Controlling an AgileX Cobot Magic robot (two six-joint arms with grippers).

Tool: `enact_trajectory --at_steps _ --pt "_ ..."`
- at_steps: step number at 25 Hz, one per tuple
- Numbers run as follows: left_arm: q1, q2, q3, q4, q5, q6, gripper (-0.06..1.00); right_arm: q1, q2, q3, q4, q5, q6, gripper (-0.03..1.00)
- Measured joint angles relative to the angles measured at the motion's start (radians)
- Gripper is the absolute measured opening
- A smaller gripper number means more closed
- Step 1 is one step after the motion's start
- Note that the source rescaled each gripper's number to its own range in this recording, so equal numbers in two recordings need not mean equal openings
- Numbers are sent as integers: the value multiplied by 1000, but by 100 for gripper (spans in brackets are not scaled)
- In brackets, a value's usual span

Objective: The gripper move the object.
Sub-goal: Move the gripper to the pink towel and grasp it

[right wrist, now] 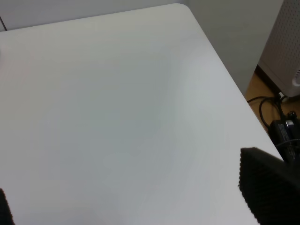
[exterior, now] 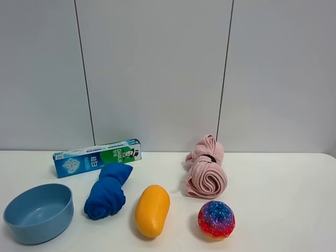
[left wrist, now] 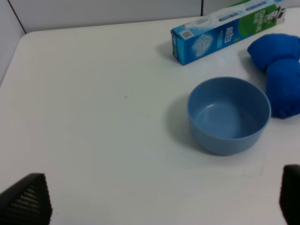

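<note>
White table (exterior: 283, 178) holds bowl (exterior: 38, 212), toothpaste box (exterior: 97, 157), blue cloth (exterior: 107, 191), orange oval (exterior: 152, 210), pink towel (exterior: 206, 170), ball (exterior: 216, 219).

The work surface is formed by a white table (exterior: 294, 178) with a rounded corner. It is backed by a grey wall (exterior: 157, 73) divided into panels by thin dark vertical seams. Beyond the table edge, a wooden floor (right wrist: 262, 86) with black cables (right wrist: 283, 129) is seen beside a white perforated cabinet (right wrist: 287, 42).

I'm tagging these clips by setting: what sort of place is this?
Likely a robot test lab, not a home: a white table against a plain panelled wall, unrelated props (toothpaste box, ball) laid out, cables on the floor.
</note>
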Motion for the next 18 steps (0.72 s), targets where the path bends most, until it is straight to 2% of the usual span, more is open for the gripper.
enact_trajectory --at_steps 1,18 --pt "0 0 0 0 0 0 100 0 0 0 0 0 0 96" --pt "0 0 0 0 0 0 100 0 0 0 0 0 0 96"
